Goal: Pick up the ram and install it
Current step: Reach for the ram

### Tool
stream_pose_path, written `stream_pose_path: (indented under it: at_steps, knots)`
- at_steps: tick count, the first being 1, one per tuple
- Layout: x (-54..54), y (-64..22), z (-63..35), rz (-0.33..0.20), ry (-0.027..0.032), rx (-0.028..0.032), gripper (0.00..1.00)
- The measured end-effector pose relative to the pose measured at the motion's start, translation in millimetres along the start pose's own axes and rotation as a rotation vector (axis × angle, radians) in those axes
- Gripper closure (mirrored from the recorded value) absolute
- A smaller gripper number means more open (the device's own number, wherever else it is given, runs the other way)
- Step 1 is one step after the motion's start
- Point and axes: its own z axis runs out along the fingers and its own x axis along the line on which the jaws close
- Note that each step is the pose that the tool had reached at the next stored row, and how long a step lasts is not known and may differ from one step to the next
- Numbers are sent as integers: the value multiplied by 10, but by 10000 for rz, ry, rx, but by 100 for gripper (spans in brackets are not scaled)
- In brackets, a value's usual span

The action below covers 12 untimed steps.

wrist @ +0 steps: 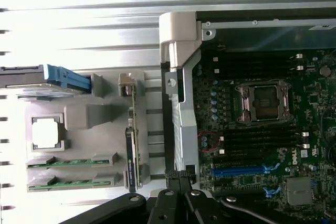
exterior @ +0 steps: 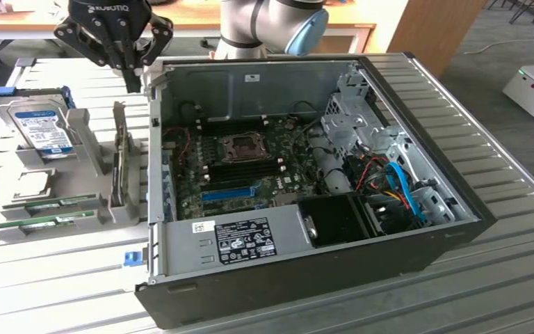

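Daylight is being reflected off the ribbed metal table (exterior: 63, 278), on which an open computer case (exterior: 295, 278) is being displayed with its inside facing up. The hand (exterior: 134, 75) is being held over the case's side wall, at the far corner on the exterior view's left. Its fingers are being pressed together, and nothing is being gripped between them. In the wrist view the hand (wrist: 178, 178) is being shown directly above that same wall of the case (wrist: 181, 103).

Just outside that wall of the case, a grey holder (exterior: 86, 132) is being used to carry spare parts. One ram stick (exterior: 60, 204) and a second ram stick (exterior: 44, 223) are being stored flat in it, side by side, level with the case's blue slot and well apart from the hand. Both are also being caught by the wrist view: the ram stick (wrist: 71, 161) and the second ram stick (wrist: 71, 184). A hard drive (exterior: 44, 129) is being propped level with the case's far end, and a processor chip (exterior: 28, 184) is being cradled between it and the sticks. An upright card (exterior: 119, 160) is being kept closest to the case's wall.

Inside the case, an empty processor socket (exterior: 245, 146), dark memory slots (exterior: 239, 167) and a blue slot (exterior: 225, 193) are being exposed.
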Motion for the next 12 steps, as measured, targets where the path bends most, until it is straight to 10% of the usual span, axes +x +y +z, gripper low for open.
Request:
stream_pose_path:
  at_steps: [12]
  knots:
    - [251,-18,-6,-1,1,1,89]
